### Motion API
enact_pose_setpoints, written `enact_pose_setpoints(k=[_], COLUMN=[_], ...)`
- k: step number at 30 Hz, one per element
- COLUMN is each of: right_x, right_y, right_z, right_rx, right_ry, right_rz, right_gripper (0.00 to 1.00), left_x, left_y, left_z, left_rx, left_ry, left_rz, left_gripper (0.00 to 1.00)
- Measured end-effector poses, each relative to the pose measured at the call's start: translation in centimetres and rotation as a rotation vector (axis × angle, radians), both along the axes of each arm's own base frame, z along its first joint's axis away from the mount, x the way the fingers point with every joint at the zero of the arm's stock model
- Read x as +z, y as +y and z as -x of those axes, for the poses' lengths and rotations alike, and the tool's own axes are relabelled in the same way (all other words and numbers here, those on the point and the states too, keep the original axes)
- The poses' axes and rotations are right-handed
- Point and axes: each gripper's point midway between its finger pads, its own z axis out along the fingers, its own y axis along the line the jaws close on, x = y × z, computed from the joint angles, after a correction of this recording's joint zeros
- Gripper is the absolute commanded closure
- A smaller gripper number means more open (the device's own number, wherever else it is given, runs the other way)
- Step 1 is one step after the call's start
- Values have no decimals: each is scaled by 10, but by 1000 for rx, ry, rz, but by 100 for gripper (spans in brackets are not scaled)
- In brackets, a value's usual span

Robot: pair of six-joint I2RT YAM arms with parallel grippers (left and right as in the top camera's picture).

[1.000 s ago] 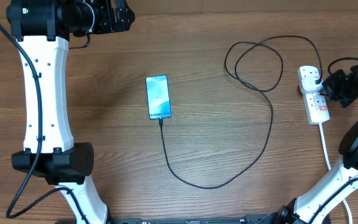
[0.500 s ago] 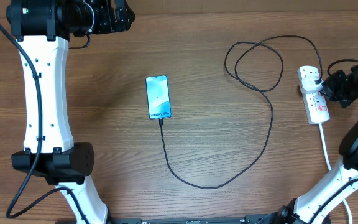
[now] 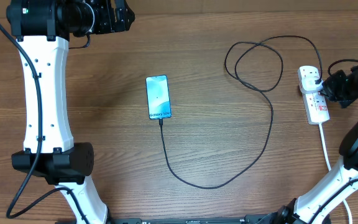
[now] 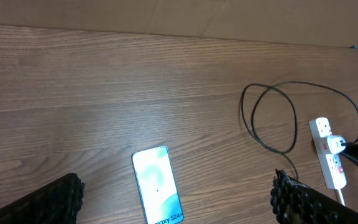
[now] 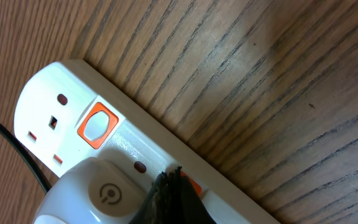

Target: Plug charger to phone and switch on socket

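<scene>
Right gripper (image 5: 169, 186): clenched, tip at the switch (image 5: 193, 185) of the socket (image 5: 55, 106). Left gripper (image 3: 114, 18): spread, empty. Charger (image 3: 271, 124): joined to phone (image 3: 158, 97), mid-table. Risk: tip slips, shoving socket.

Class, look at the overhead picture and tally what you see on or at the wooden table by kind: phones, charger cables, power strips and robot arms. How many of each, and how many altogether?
Phone: 1
Black charger cable: 1
White power strip: 1
Robot arms: 2 (left arm, right arm)
Total: 5
</scene>
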Motion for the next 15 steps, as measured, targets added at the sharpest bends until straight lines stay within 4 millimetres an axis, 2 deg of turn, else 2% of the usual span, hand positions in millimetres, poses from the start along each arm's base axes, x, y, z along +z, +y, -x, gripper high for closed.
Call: enact_pose_setpoints(k=[15], right_x=[0], right_y=[2], right_z=[1], right_rx=[0], right_ry=[2], right_rz=[30], right_gripper=[96], left_x=[0], left_y=[0], left_z=[0], left_rx=[0], left_ry=[0], left_rz=[0], left_gripper=[0])
